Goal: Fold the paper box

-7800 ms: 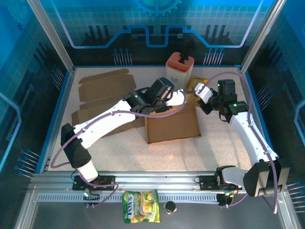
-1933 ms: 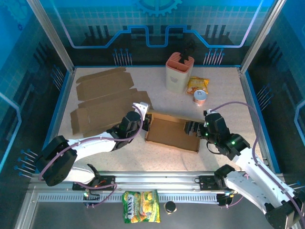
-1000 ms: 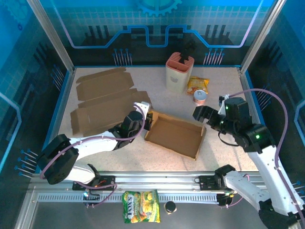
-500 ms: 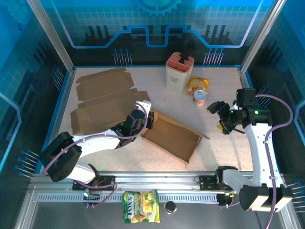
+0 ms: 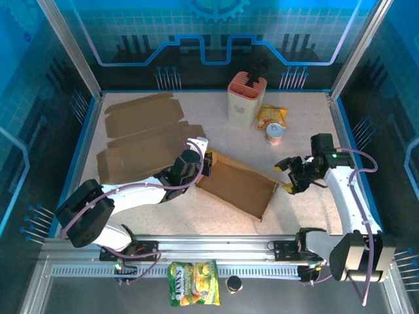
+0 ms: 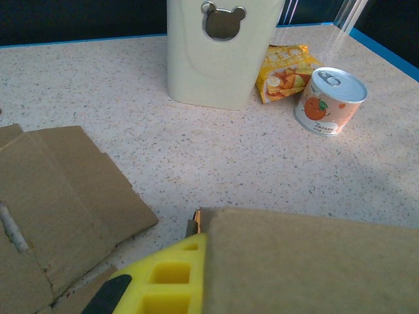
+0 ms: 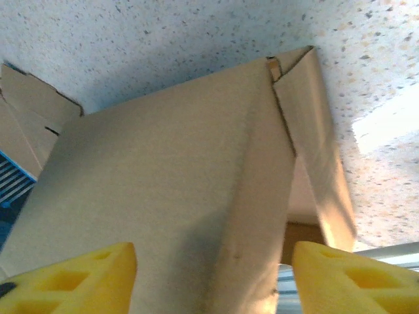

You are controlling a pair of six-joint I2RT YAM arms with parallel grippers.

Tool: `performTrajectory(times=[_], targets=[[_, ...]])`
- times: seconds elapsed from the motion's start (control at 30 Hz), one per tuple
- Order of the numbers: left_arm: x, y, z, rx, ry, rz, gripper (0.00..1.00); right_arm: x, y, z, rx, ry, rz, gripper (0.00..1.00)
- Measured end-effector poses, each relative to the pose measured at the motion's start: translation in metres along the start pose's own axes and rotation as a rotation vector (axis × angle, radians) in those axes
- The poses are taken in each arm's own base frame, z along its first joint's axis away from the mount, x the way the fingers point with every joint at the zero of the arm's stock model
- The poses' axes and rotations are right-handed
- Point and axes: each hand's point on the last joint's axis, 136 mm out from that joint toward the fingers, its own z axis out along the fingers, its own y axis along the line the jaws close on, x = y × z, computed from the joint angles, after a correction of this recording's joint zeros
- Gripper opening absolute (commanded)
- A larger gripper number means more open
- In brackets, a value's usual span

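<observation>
Your paper box (image 5: 239, 188) is half-formed: a shallow tray of plain brown corrugated cardboard, one broad panel with narrow walls folded up along it and an end flap bent in at the right corner. It looks tilted rather than flat, and it's skewed to the edges. It sits mid-surface (image 5: 222, 134), a bit near of centre. Left pincer (image 5: 205, 163) is at the box's far-left corner, pressed together on the cardboard edge. In the left wrist view you see one yellow pad (image 6: 171, 281) flat against the panel. Right pincer (image 5: 286, 175) is just beside the box's right corner, spread. From its wrist camera the two yellow pads (image 7: 78, 275) stand well apart at the bottom corners, with the broad panel and folded end flap ahead of them. You can't tell whether either pad touches cardboard. Cardboard is matte, creased on the fold lines, raw-cut at the edges. Surface is pale speckled stone-look. Left of the box lie flat unfolded cardboard sheets (image 5: 141, 137), overlapping. Behind it: a cream rounded-rectangular holder (image 5: 246, 99) with a bear-head cutout, an orange-yellow snack packet (image 5: 272, 116), and a small upright can (image 5: 275, 134) with a silver lid and an orange printed on its side, just beside the packet.
</observation>
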Motion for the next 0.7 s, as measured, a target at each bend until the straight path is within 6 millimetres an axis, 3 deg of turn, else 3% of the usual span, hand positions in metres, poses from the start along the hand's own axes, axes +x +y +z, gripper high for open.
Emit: performTrajectory(times=[0.27,0.47,0.7], targets=[[0.000,0.000,0.000,0.000,0.000,-0.032,0.00,0.000,0.006,0.014,-0.019,0.030,-0.017,0.47],[0.003,0.000,-0.001,0.005,-0.001,-0.072,0.00,0.006,-0.009,0.029,0.016,0.055,-0.017,0.44],[0.009,0.001,-0.010,0.026,-0.005,-0.107,0.02,0.004,-0.011,0.031,0.037,0.034,-0.066,0.37]])
